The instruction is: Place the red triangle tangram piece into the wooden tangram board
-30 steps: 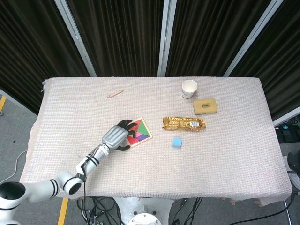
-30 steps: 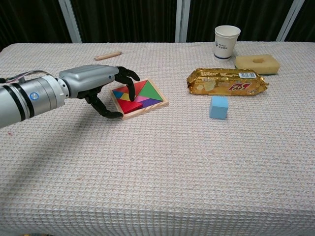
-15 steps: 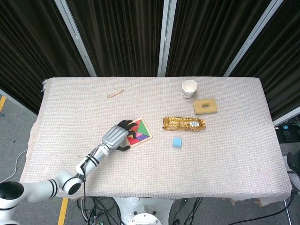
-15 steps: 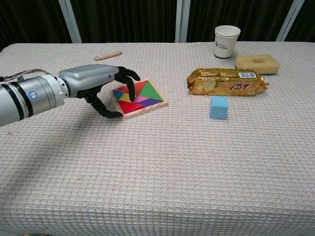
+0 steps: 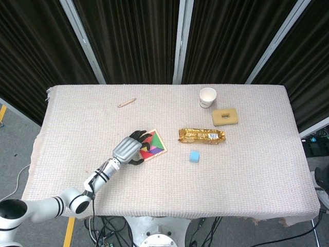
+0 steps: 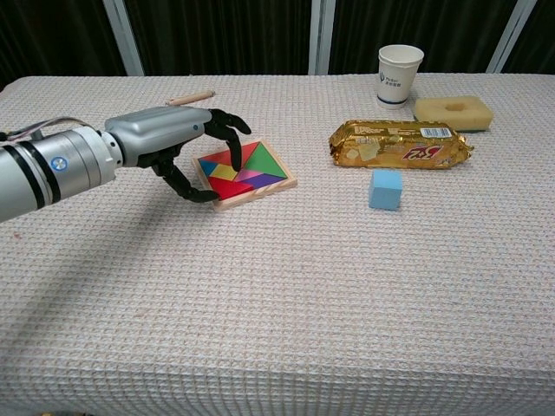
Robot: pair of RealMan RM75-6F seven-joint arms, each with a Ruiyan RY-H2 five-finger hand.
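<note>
Here, nearest the left hand (image 6: 178, 143), whose fingers are spread and holding nothing, the red triangle (image 6: 227, 189) lies flat in the wooden board (image 6: 245, 173), just under the fingertips. Farther right sit a blue cube (image 6: 386, 189) and a gold snack pack (image 6: 399, 144).

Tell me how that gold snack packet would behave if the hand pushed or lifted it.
The packet looks crinkled and foil-like, so it would probably flex and crackle rather than stay stiff. Its glossy skin may be slippery under the fingers. Lying long and flat on the woven cloth, it would likely slide or pivot rather than roll or tip.
</note>
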